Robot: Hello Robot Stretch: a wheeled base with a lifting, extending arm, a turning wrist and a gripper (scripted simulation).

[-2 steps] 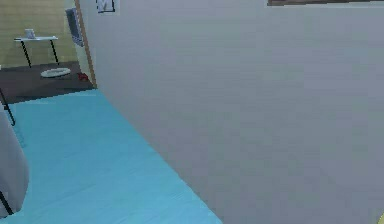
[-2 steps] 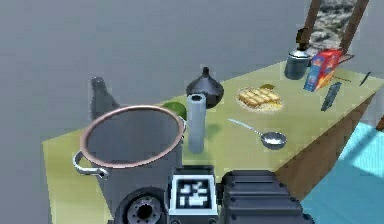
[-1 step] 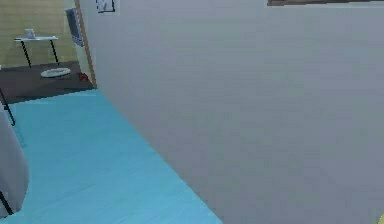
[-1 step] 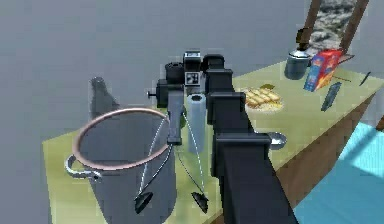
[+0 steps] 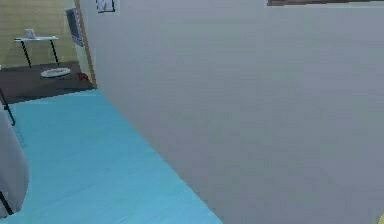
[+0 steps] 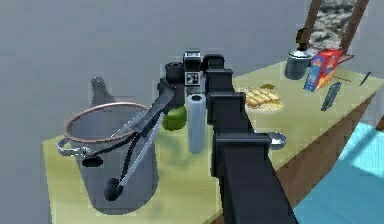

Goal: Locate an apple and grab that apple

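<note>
Forward view: Big grey wall (image 5: 250, 110) over the right side, very close. Blue floor (image 5: 90, 150) at lower left, with open room to roll that way. Doorway at upper left, small white table (image 5: 37, 40) far inside.

Arm side view: Yellow bench (image 6: 300, 120) across the middle. Big grey pot (image 6: 105, 150) at left, near the bench's corner. Dark arm (image 6: 240, 150) up from the bottom edge, probably stretched out to reach the fruit. End effector (image 6: 135, 150) over the middle of the bench, by the white tube. Cannot tell if fingers apart or together, or if anything held. Small green apple (image 6: 177, 119) at the middle, squeezed between pot and white tube (image 6: 196, 122). Tight spot, easy to bump.

A small green apple (image 6: 177, 120), seemingly resting on the counter (image 6: 292, 118), partly hidden.
</note>
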